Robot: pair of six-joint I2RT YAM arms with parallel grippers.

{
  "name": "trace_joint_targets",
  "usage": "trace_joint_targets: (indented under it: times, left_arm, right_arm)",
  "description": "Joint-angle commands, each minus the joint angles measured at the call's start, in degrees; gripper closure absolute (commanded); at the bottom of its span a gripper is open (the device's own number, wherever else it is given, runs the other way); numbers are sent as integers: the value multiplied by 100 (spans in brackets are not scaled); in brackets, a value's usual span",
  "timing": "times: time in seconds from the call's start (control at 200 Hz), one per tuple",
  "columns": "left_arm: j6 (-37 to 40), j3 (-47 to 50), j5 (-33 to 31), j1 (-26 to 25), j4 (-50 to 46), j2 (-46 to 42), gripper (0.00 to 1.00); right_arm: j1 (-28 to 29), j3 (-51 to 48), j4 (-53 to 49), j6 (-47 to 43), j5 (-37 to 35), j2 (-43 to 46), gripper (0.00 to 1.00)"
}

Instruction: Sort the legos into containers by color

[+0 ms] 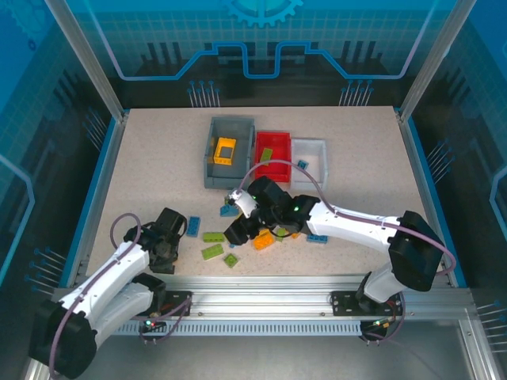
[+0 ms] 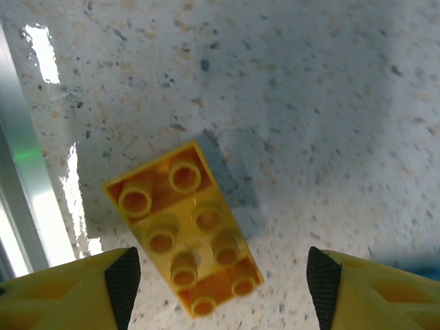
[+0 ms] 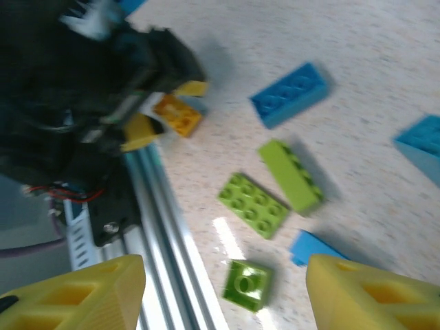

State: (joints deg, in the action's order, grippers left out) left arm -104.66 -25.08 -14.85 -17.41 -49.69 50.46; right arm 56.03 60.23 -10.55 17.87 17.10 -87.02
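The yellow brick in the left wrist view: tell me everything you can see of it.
The yellow brick is glossy plastic, two by four, with eight hollow round studs facing up. It lies flat on the speckled table, turned diagonally, with a shadow to its right, near the metal rail. Its near end sits between the open fingers of the left gripper. Gaps show on both sides, so only the table touches it.

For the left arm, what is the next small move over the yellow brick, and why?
Probably lower the left jaws straight down around the yellow brick. They stand open with a finger on each side of it, and the brick lies flat on the table, apart from both.
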Motion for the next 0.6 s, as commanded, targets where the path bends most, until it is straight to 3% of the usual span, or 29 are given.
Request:
trace_joint_targets:
  times: [0.0,0.215,0.47,0.595]
  left_arm:
    - [-318,220,314,323,759,220,29]
    - [-238,391,294,704,1159,480,34]
    - [27,598,415,877,1413,579,71]
    - [319,442,288,880,1255,352,79]
  right_arm:
    - [151,40,365,-96,322,120,35]
    - [293,86,361,15,270,98,36]
    - [356,26,360,155,104,135,41]
    - [356,-27,330,156,-117,319,42]
